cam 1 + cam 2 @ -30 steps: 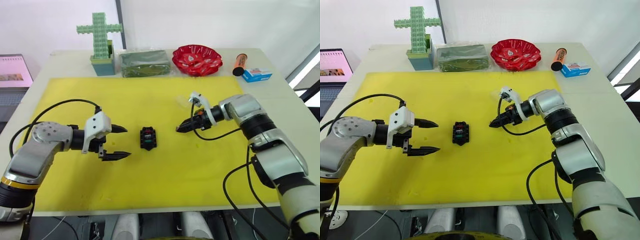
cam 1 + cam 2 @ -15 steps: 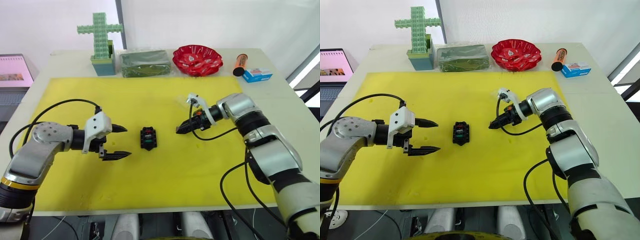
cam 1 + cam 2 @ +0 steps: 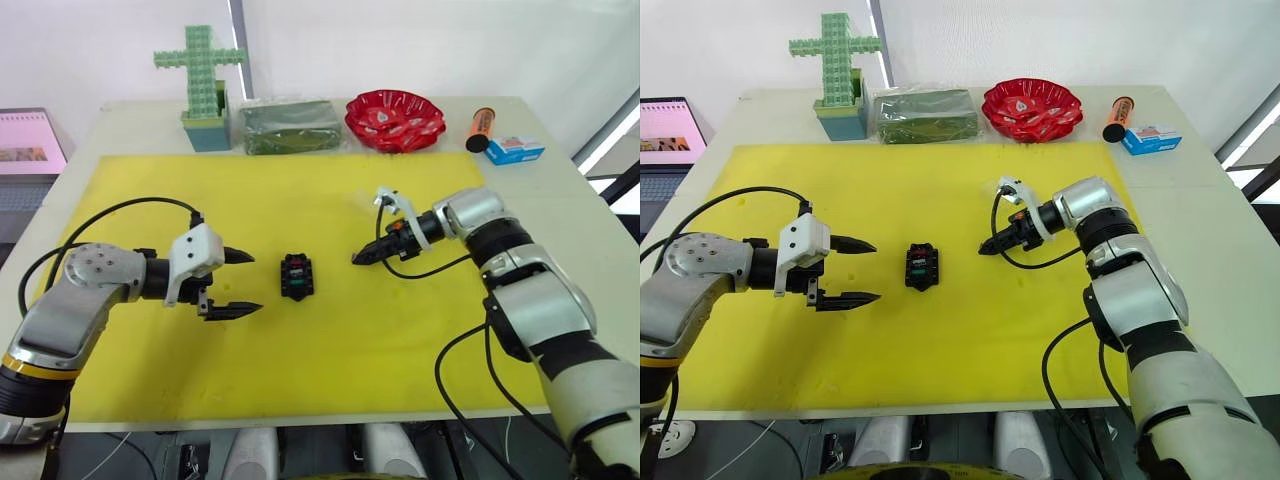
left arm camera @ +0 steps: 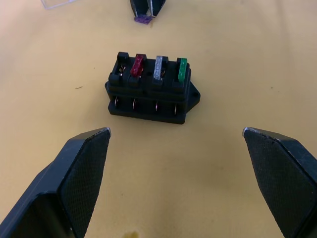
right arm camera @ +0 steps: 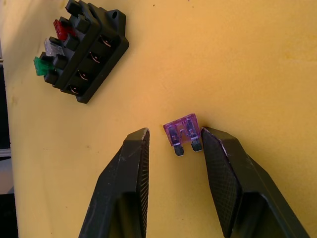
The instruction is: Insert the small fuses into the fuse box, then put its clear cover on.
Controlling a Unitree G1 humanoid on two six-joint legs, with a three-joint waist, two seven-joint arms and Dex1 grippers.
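A pale tabletop (image 3: 560, 190) carries a large yellow mat (image 3: 330, 370) that covers most of it. Along the far edge stand a green block cross in a teal holder (image 3: 203, 85), a dark green packet (image 3: 290, 125), a red bowl (image 3: 394, 119), an orange tube (image 3: 479, 128) and a small blue box (image 3: 514, 150) towards the far right corner. A laptop (image 3: 28, 150) sits off the left edge.

The fuse box (image 3: 297, 276) lies near the middle of the mat, between the two arms. Three fuses stand in its top slots: a red fuse (image 4: 136, 65), a grey fuse (image 4: 158, 67) and a green fuse (image 4: 182, 69), with the slot beside the red one unfilled.

The left claw (image 3: 232, 284) is on the mat's left side, just short of the box, its fingers wide apart and holding nothing.

The right claw (image 5: 172, 148) points down at the mat to the right of the box, fingers slightly apart. A mauve fuse (image 5: 184, 133) lies flat on the mat between the fingertips, touching or nearly touching one finger, with a gap to the other.

The clear cover (image 4: 60, 3) rests on the mat near the right claw, on the side towards the far edge.
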